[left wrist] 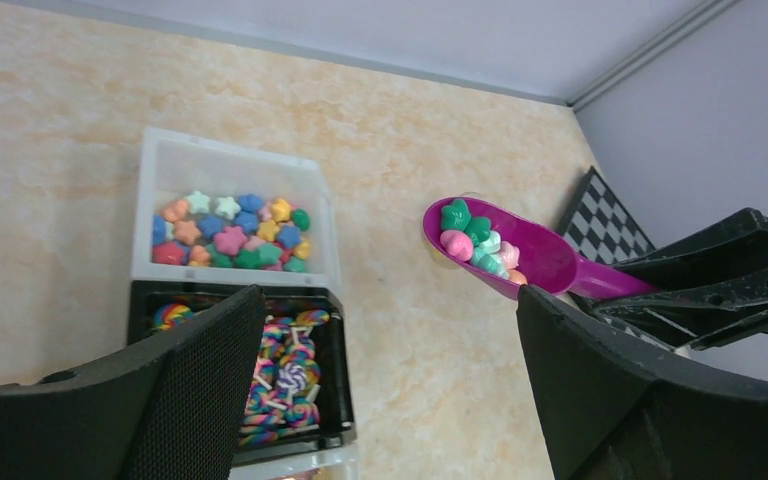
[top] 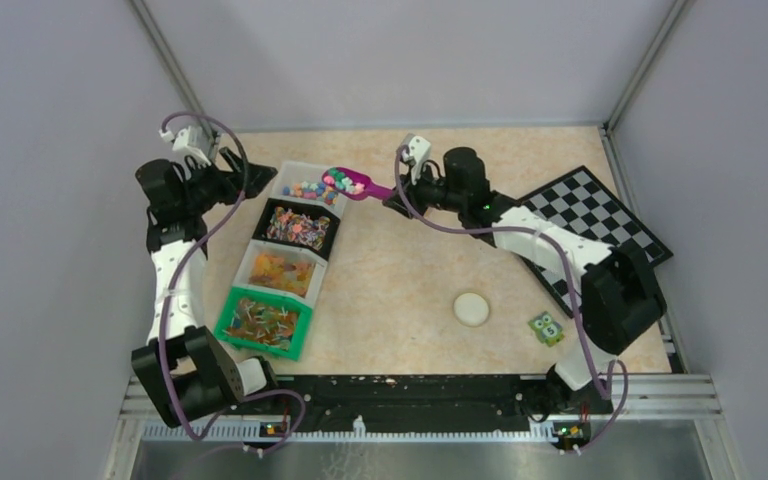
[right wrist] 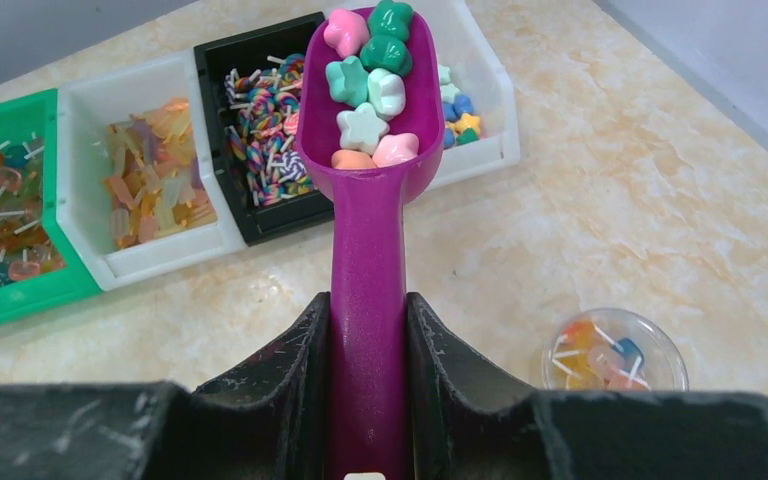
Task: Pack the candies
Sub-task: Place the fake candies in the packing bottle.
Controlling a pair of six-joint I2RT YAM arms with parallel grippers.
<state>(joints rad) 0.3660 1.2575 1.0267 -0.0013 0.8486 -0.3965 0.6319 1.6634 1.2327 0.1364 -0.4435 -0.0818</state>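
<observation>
Worktop (top: 400, 270) first: beige, marbled, everything sits on it. Chessboard (top: 600, 215) lies far right, partly under the right arm (top: 560, 245). The left arm (top: 175, 270) reaches up the left side.

Between them runs a slanted row of four bins, touching end to end: green bin (top: 263, 322) nearest, then a white bin (top: 280, 270), a black bin (top: 300, 228), and the far bin (top: 310, 185), also white.

Now the magenta scoop (right wrist: 368, 200). The right jaws are pinched narrow on its handle, pads pressed against both sides. Its bowl is held above the worktop, just beside the far bin's right edge in the top view.

The left jaws hang wide apart by the far and black bins, with nothing between the fingers (left wrist: 190, 400). They do not touch a bin rim.

Smaller things: a round cream lid (top: 471, 308) sits alone mid-worktop, and a green owl block (top: 546, 327) lies near it to the right. A small clear cup (right wrist: 615, 350) stands beside the scoop handle, with what look like a few stick sweets inside.

And the candies (right wrist: 370, 90): a heap of tiny star pieces, pink, mint, green and orange, rides in the scoop bowl. More stars lie in the far bin.
</observation>
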